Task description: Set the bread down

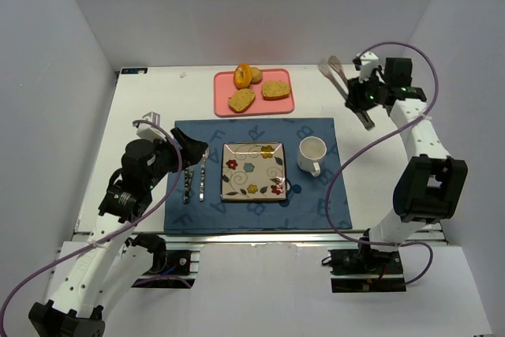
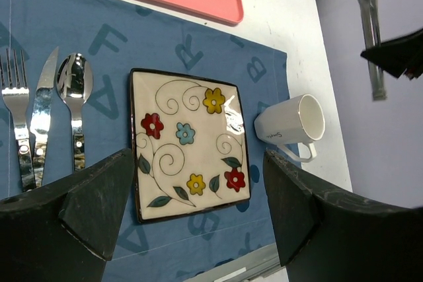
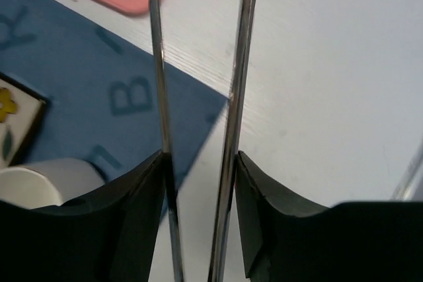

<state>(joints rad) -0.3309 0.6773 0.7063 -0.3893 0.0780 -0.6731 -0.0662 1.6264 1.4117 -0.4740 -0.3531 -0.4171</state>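
The bread [image 1: 245,99] is sitting on the pink tray [image 1: 284,106], which is lying at the far edge of the table [image 1: 150,108], about midway along it. A ring roll [image 1: 244,76] is resting at the tray's far left corner, the left slice [image 1: 239,102] is lying by its near left corner, and the right slice [image 1: 275,89] is lying toward its right side.

Just nearer than the tray, a blue mat [image 1: 316,203] is covering the middle of the table. A flowered plate [image 1: 252,170] is lying at the mat's centre. A white mug [image 1: 311,153] is standing upright just to the right of the plate, with its handle pointing toward the near edge. A fork [image 2: 16,110], knife [image 2: 43,117] and spoon [image 2: 74,90] are lying side by side, left to right, along the mat's left side.

The right gripper [image 3: 198,160] is hanging above the far right part of the table, off the mat. It is grasping metal tongs [image 1: 335,73]: each finger is pressing on one tong arm. The arms are standing slightly apart, and the tips are pointing toward the far edge, right of the tray and apart from the bread.

The left gripper [image 2: 198,170] is hovering over the mat's left part, above the cutlery. Its fingers are spread wide and holding nothing.
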